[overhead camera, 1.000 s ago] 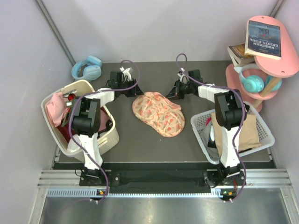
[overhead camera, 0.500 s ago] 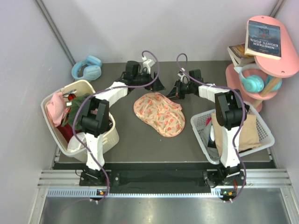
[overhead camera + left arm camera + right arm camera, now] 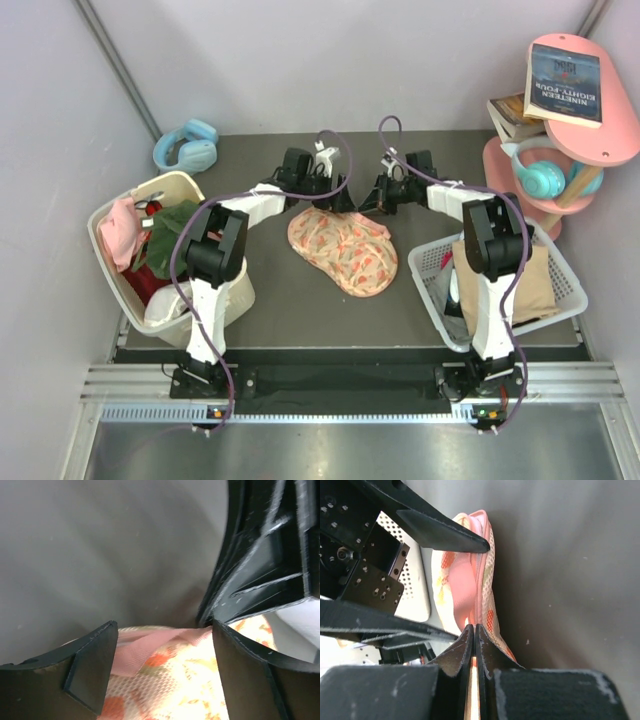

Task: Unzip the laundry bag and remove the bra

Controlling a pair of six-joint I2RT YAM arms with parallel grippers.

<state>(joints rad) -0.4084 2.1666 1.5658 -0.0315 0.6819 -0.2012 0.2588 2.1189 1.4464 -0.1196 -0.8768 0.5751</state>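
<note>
The laundry bag (image 3: pixel 340 248) lies closed on the dark table, cream-peach with orange print. My left gripper (image 3: pixel 335 200) is open at the bag's far edge; in the left wrist view (image 3: pixel 165 665) its fingers straddle the pink loop strap (image 3: pixel 145 645) and the printed mesh (image 3: pixel 200 680). My right gripper (image 3: pixel 372 205) is at the same far edge, close beside the left one. In the right wrist view (image 3: pixel 474 630) its jaws are pressed together on the bag's pink trim (image 3: pixel 479 595). No bra shows in any view.
A cream basket (image 3: pixel 235 290) with pink and green clothes stands at the left. A white mesh basket (image 3: pixel 430 265) with tan cloth stands at the right. Blue headphones (image 3: pixel 187 145) lie at the back left. A pink shelf (image 3: pixel 600 150) holds books and teal headphones.
My left arm has moved a short way right along the bag's far edge, to next to the right gripper. The bag shifted slightly. The right arm barely moved.
</note>
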